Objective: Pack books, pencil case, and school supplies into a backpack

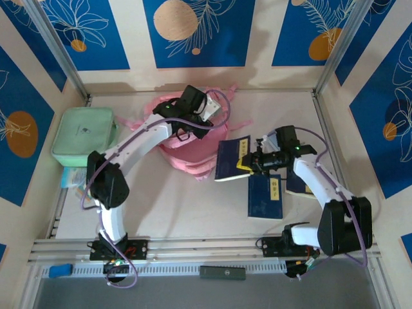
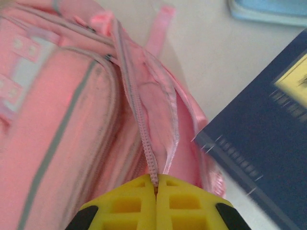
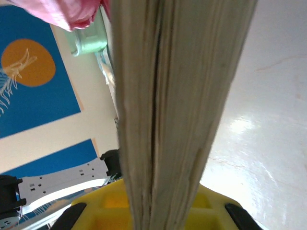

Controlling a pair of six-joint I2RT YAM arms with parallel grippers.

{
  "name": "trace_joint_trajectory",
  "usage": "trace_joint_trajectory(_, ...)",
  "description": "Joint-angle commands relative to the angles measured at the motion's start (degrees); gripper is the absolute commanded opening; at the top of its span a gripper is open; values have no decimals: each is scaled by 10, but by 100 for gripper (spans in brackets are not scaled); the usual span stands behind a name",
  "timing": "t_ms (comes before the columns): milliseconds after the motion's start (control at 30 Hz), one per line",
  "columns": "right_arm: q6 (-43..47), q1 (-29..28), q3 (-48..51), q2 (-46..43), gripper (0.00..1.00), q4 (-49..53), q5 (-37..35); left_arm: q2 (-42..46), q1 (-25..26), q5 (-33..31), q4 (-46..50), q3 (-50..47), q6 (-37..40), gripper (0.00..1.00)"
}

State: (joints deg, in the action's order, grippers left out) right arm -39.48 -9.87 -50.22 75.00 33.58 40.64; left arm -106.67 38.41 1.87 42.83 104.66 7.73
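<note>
**Book edge-on in the grip**

A book [image 3: 177, 110] stands page-edge toward the camera, clamped between the yellow fingers of the end effector [image 3: 156, 208]. The glossy bench [image 3: 268, 134] lies to the right. At upper left are the pink backpack [image 3: 62, 12], a green bag [image 3: 88, 42] and a blue wall panel [image 3: 33, 91].

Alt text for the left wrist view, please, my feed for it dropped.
The left claw is shut on the zipper strip of the pink backpack, whose opening gapes beside it. At right, a navy book with a yellow label has its corner close to that opening.
</note>
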Motion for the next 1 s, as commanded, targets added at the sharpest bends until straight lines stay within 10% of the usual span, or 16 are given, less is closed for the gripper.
trace_joint_trajectory(0, -43, -44, -45, 54, 0, -92, -20, 44, 18, -17, -25, 9, -18, 0)
trace_joint_trajectory(333, -26, -149, -259, 347, 0, -208, -94, 72, 19, -37, -46, 44, -69, 0)
trace_joint_trajectory(767, 44, -129, -280, 383, 45, -195, -148, 56, 14, -108, -33, 82, -37, 0)
trace_joint_trajectory(967, 59, -132, -223, 357, 9, -198, -130, 52, 12, -89, -42, 82, -33, 0)
